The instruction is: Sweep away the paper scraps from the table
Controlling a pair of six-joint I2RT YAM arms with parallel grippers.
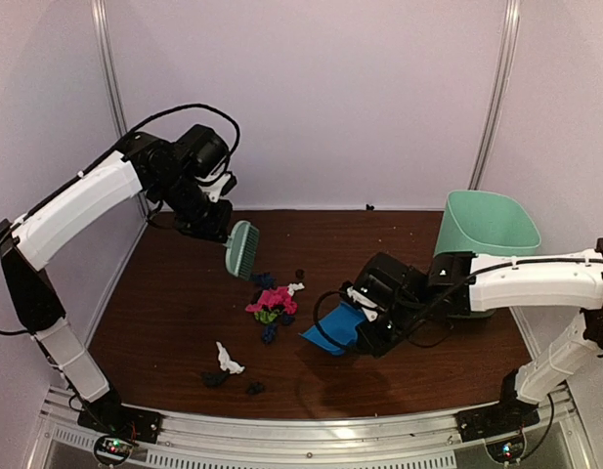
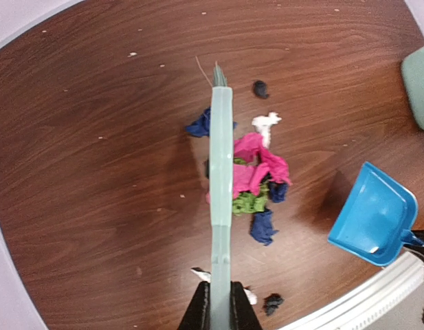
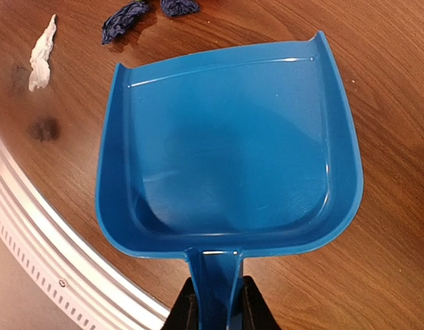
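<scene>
Two grippers are at work over the table (image 1: 164, 293), each clamped on a tool. The left gripper (image 2: 217, 309) is pressed tight around the handle of a mint-green brush (image 2: 220, 172), which hangs over the far side of the main heap of paper scraps (image 1: 273, 301). Whether the bristles touch the wood cannot be told. The right gripper (image 3: 218, 309) pinches the handle of a blue dustpan (image 3: 232, 158), whose open lip points at the heap from the right and stands just short of it. The pan itself holds no scraps.

Most of the scraps, in pink, green, dark blue and white, sit bunched near the middle of the tabletop, between the brush and the dustpan. One small black wad lies apart on the far side of the heap. Several more, one white and a few dark, lie scattered toward the near edge, left of centre, close to the silver rail (image 1: 311, 430). A mint-green bin (image 1: 487, 225) stands near the far right corner, behind the right arm.
</scene>
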